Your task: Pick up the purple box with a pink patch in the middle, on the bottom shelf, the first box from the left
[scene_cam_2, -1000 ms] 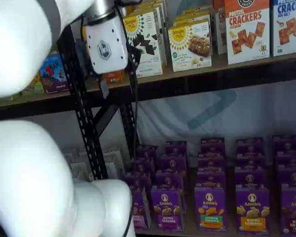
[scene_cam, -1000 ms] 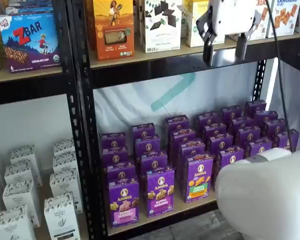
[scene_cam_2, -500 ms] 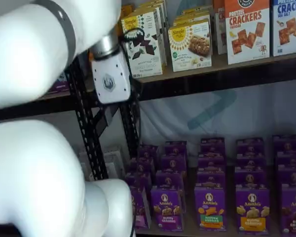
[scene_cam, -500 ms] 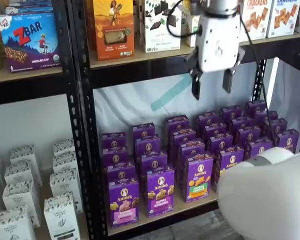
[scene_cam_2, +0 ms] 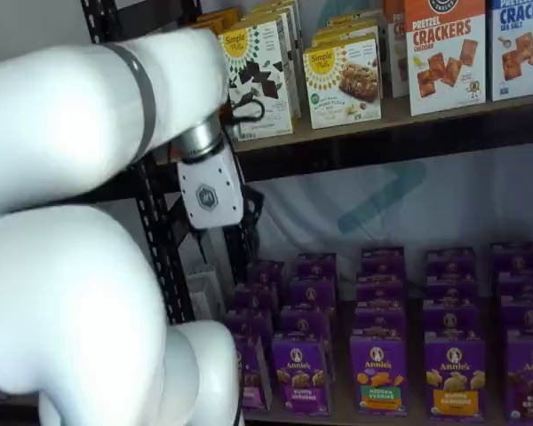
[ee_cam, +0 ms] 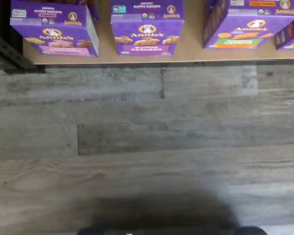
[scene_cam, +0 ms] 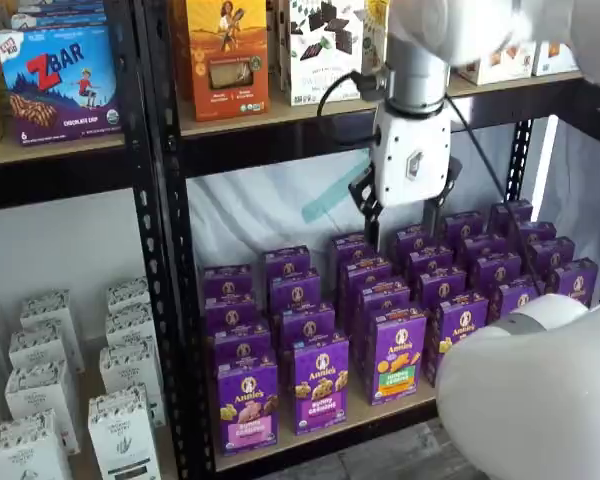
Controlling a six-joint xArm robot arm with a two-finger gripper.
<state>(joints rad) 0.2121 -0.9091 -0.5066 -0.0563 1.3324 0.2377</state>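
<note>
The purple box with a pink band (scene_cam: 247, 405) stands at the front left of the purple boxes on the bottom shelf (scene_cam: 325, 428). In the wrist view it (ee_cam: 54, 27) shows at the shelf's front edge (ee_cam: 186, 53). My gripper (scene_cam: 401, 214) hangs in front of the back rows, well above and to the right of this box. Its two black fingers (scene_cam: 373, 214) show a plain gap and hold nothing. In a shelf view the gripper's white body (scene_cam_2: 210, 195) and dark fingers show, beside the black upright.
Beside the pink-band box stand one with a dark purple label (scene_cam: 319, 385) and one with a green-and-orange patch (scene_cam: 397, 355). A black upright (scene_cam: 170, 300) bounds the bay, with white boxes (scene_cam: 120, 425) left of it. My white arm link (scene_cam: 530, 400) fills the lower right. Grey wood floor (ee_cam: 147, 147) lies below.
The gripper has come down from the upper shelf's level to just above the back rows of purple boxes and shifted slightly left. The boxes have not moved.
</note>
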